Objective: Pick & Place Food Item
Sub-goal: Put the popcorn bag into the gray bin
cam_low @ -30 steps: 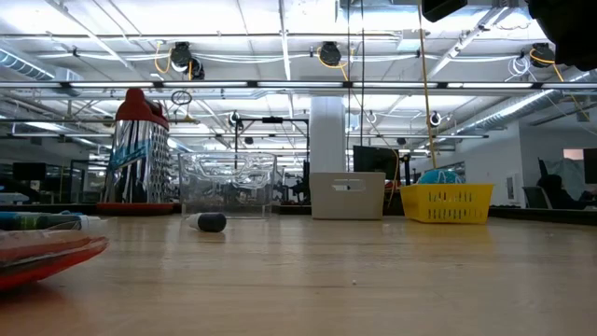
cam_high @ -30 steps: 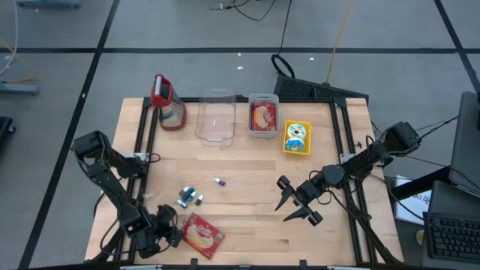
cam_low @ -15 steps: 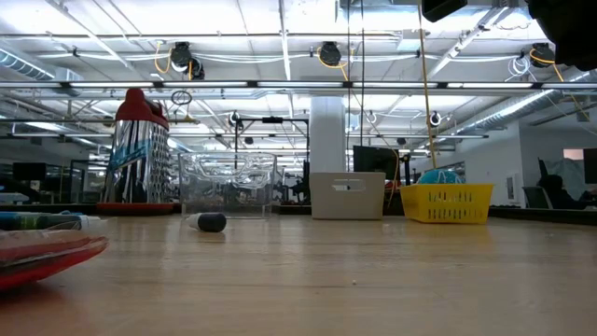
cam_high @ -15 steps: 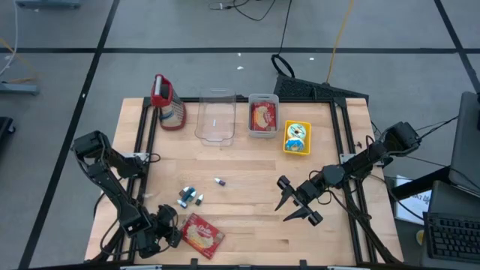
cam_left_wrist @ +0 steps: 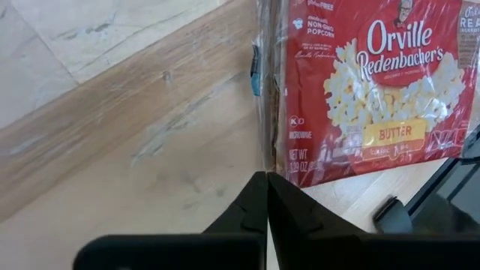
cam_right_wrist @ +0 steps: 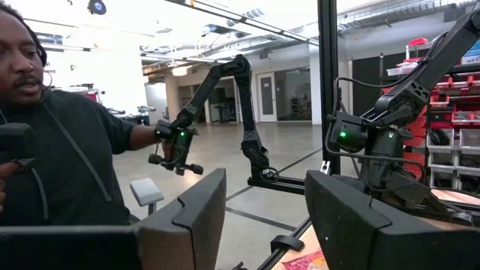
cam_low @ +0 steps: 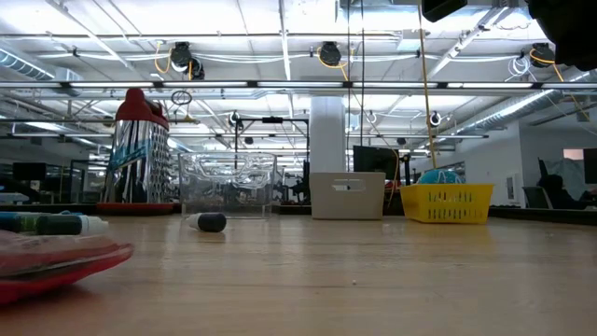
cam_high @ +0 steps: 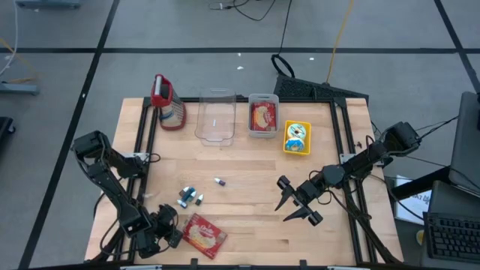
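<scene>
Red popcorn bag (cam_high: 204, 234) edge clamped in left pincer (cam_high: 174, 234); right pincer (cam_high: 294, 204) apart.

I see open wood across the table (cam_high: 247, 225) middle and front. Along the far edge a grater (cam_high: 168, 104), clear tub (cam_high: 216, 120), grey bin (cam_high: 263, 117) and yellow basket (cam_high: 297, 138) form a row. Small markers (cam_high: 189, 197) lie near my left.
</scene>
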`<state>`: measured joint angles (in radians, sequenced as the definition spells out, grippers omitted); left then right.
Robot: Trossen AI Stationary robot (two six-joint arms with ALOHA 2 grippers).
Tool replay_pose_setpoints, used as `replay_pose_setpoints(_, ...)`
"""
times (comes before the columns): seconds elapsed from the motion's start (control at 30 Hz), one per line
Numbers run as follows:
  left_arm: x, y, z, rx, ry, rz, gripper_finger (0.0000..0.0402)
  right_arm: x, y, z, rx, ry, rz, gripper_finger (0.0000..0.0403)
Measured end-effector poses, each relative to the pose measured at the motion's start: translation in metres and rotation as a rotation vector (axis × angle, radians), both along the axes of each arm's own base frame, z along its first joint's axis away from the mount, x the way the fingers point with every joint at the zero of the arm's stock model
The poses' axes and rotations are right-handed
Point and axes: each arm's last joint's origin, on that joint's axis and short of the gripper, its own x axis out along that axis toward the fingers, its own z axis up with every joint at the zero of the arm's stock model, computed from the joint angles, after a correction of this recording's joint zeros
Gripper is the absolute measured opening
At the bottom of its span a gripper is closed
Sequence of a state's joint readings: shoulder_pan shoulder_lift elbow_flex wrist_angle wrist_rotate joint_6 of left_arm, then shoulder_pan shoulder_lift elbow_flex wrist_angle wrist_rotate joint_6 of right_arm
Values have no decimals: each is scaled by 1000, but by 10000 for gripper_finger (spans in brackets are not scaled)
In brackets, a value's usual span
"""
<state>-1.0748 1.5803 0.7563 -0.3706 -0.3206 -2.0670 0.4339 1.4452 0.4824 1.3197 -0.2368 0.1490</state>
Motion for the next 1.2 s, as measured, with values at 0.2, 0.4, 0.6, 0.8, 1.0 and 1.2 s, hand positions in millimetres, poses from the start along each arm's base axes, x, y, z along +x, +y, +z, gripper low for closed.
replay_pose_setpoints(0.2,0,1,0,27,-5,-37,4,0,0,0,0,0,0,171)
replay_pose_setpoints(0.4,1,2,1,79,-63,-58,2,0,0,0,0,0,0,171)
replay_pose_setpoints(0.6,6,0,8,102,-128,-69,1,0,0,0,0,0,0,171)
replay_pose_setpoints(0.8,23,-6,27,145,-223,-116,1,0,0,0,0,0,-1,171)
replay_pose_setpoints(1.0,48,-10,54,208,-313,-192,0,0,0,0,0,0,-1,171)
replay_pose_setpoints(1.2,75,-11,93,338,-433,-252,0,0,0,0,0,0,-1,171)
